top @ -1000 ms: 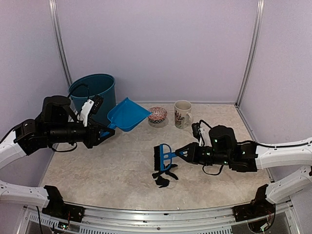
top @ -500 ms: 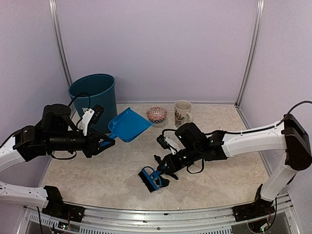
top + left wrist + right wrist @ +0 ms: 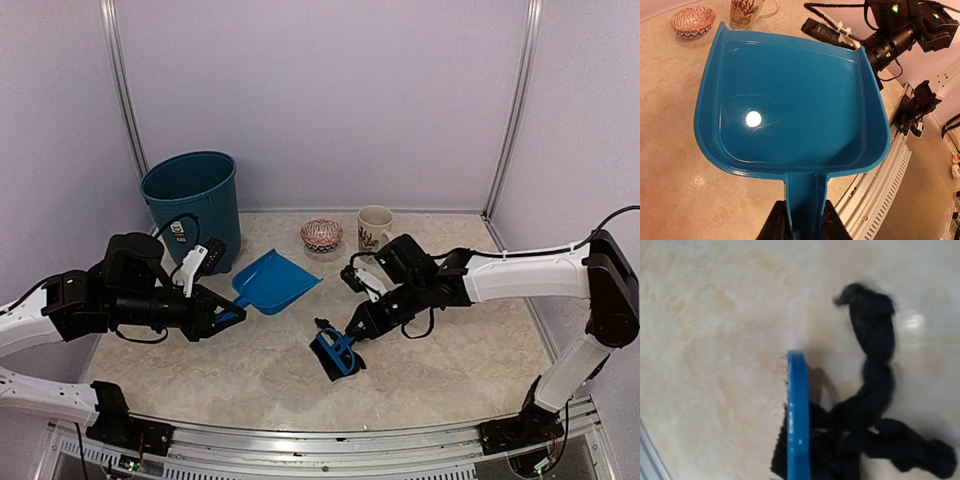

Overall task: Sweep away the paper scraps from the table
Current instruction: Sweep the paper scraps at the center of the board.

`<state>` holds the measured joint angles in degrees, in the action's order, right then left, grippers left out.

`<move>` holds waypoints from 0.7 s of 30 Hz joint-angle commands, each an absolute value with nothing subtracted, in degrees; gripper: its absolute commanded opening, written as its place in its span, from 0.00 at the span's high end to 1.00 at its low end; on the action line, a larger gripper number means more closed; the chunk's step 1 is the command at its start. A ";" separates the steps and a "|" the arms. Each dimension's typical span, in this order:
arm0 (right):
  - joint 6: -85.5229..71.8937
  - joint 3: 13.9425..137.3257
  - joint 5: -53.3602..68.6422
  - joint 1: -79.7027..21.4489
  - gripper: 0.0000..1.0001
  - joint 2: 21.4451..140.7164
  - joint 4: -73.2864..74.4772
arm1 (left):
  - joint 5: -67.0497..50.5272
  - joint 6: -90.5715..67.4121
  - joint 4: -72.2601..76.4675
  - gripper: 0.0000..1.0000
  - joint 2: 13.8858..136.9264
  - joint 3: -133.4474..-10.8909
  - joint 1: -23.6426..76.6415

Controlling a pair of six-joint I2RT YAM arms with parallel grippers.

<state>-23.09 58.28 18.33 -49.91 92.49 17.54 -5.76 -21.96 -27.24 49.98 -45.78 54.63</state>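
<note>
Though beside brush (image 3: 333, 352), scraps (image 3: 871, 315) outside dustpan (image 3: 790, 100)

Left gripper (image 3: 222, 316) clamped; right gripper (image 3: 362, 326) shut, angled down.

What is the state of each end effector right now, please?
The left end effector is closed on the handle of the blue dustpan.
The right end effector is closed, holding the blue brush.

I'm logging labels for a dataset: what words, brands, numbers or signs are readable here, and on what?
No readable text anywhere.
The mug bears only a red branching drawing, no letters.
The bowl has only a pattern.
The dustpan and the brush show no marking.
</note>
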 commanded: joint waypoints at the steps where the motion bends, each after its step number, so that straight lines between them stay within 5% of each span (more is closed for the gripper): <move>1: -20.39 56.78 13.55 -47.61 1.00 88.81 21.45 | -4.05 -27.01 -22.85 1.00 51.36 -43.14 57.79; 21: -18.66 58.54 5.99 -44.06 1.00 74.94 26.00 | -0.96 -31.51 -16.05 1.00 67.54 -39.93 67.73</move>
<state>-19.09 56.05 10.50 -44.82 78.85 23.70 -1.96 -31.29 -18.65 65.45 -40.10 66.65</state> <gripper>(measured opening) 0.038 0.154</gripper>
